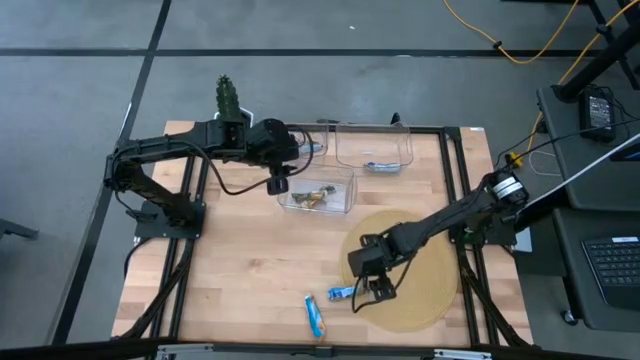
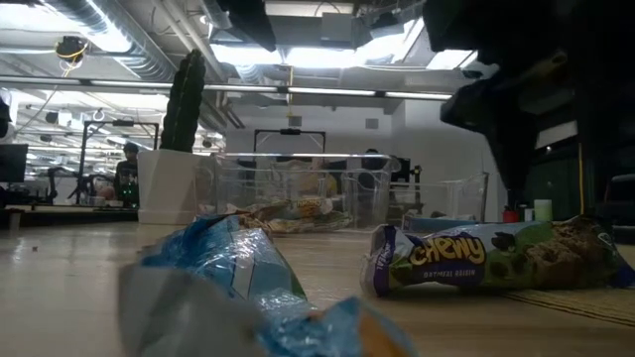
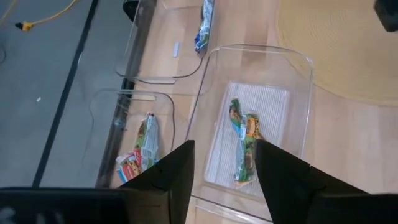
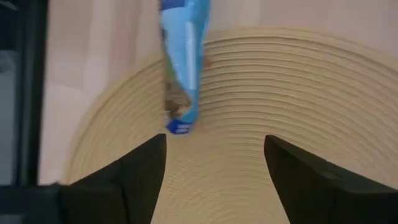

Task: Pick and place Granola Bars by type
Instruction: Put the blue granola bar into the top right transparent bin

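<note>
My left gripper (image 1: 277, 186) (image 3: 224, 144) hangs open over the near-left corner of a clear bin (image 1: 348, 186) in which two greenish-gold bars lie. A red/multicolour bar (image 3: 140, 152) lies in a neighbouring bin, and a blue bar (image 3: 204, 18) in the far one (image 1: 375, 148). My right gripper (image 1: 372, 292) (image 4: 214, 140) is open above the round woven mat (image 1: 420, 270), just short of a blue bar (image 4: 182, 68) (image 1: 342, 293) that lies half on the mat's edge, half on the table. A second blue bar (image 1: 315, 315) (image 2: 228, 268) lies flat near the table's near edge.
Three clear bins stand along the far middle of the wooden table (image 1: 240, 270). A potted cactus (image 1: 228, 97) sits at the far-left corner. The table's black frame rails (image 1: 462, 200) run along its sides. In the low view the room shows beyond the table.
</note>
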